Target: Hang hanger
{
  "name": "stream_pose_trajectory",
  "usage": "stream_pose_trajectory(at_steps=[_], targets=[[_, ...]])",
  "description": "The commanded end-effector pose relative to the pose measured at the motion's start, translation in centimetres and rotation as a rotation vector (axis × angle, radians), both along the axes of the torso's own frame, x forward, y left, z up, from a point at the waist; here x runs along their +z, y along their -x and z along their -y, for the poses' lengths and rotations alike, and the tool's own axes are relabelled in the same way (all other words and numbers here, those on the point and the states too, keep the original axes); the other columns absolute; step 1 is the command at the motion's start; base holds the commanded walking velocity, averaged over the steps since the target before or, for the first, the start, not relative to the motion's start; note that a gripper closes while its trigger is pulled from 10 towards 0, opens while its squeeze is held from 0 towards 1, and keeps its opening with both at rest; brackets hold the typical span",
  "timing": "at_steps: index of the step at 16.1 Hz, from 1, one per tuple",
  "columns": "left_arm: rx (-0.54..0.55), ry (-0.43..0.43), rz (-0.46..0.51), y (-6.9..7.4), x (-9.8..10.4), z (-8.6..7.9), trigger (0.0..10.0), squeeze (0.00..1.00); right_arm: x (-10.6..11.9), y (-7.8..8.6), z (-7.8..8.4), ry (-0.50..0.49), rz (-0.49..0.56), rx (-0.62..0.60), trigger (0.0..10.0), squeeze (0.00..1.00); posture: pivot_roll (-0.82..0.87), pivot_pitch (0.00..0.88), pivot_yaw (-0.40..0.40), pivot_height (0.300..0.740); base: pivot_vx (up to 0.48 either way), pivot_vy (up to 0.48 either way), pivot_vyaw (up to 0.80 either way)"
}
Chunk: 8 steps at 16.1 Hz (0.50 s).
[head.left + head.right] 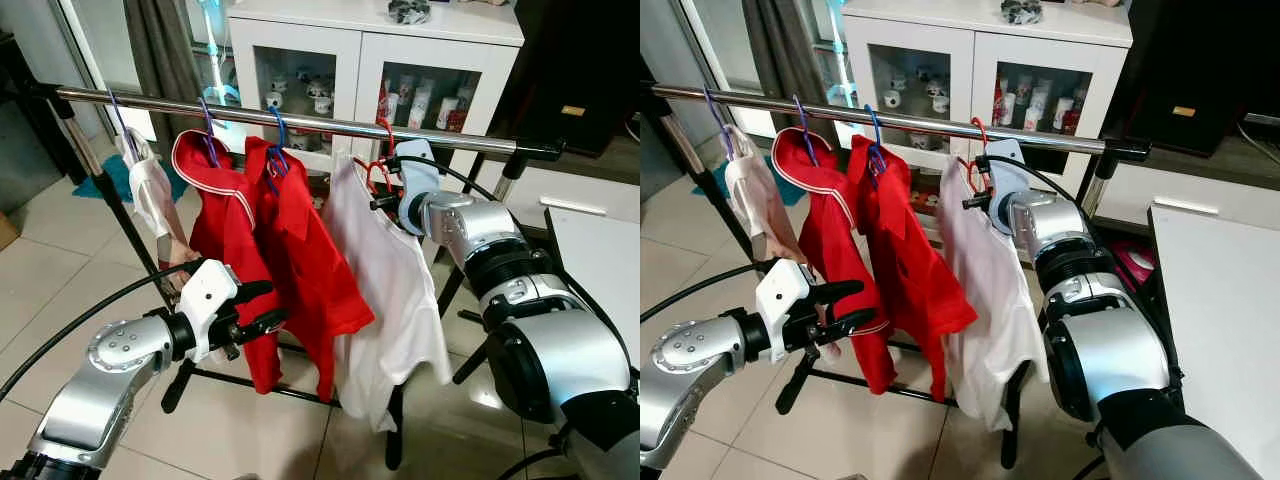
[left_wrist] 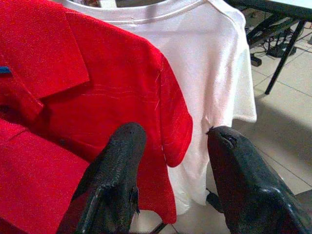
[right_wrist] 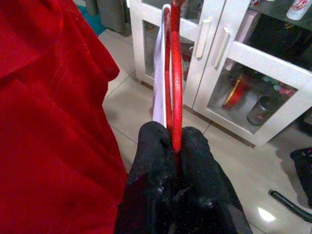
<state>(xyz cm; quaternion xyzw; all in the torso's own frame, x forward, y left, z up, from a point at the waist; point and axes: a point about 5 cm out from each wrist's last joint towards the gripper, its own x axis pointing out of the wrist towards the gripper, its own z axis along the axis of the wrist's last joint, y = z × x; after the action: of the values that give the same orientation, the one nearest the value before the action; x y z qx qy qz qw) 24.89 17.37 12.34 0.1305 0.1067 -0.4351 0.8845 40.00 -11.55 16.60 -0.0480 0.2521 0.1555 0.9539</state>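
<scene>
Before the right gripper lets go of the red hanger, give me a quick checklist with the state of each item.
1. Right gripper shut on red hanger: ok.
2. Hook over the rail: looks hooked, ok.
3. White shirt on the hanger: ok.
4. Room beside the red shirt: touching, cannot tell if it matters.
5. Left gripper open, holding nothing: ok.
</scene>
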Motion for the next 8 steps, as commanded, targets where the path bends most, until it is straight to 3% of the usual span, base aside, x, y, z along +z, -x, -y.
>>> stream_pose_trajectory(at_steps=[1, 8], targets=[[-0.007, -0.01, 0.013, -0.12, 0.11, 0.09, 10.0, 0.0, 1.0, -0.34, -0.3, -0.007, 0.028, 0.01, 0.0, 0.0, -0.07, 0.0, -0.005, 0.74, 0.0, 0.0, 0.0], [0.01, -0.008, 0.026, -0.32, 0.19, 0.11, 10.0, 0.0, 1.24, -0.36, -0.45, -0.02, 0.093, 0.054, 0.0, 0.0, -0.06, 0.0, -0.006, 0.74, 0.0, 0.0, 0.0]])
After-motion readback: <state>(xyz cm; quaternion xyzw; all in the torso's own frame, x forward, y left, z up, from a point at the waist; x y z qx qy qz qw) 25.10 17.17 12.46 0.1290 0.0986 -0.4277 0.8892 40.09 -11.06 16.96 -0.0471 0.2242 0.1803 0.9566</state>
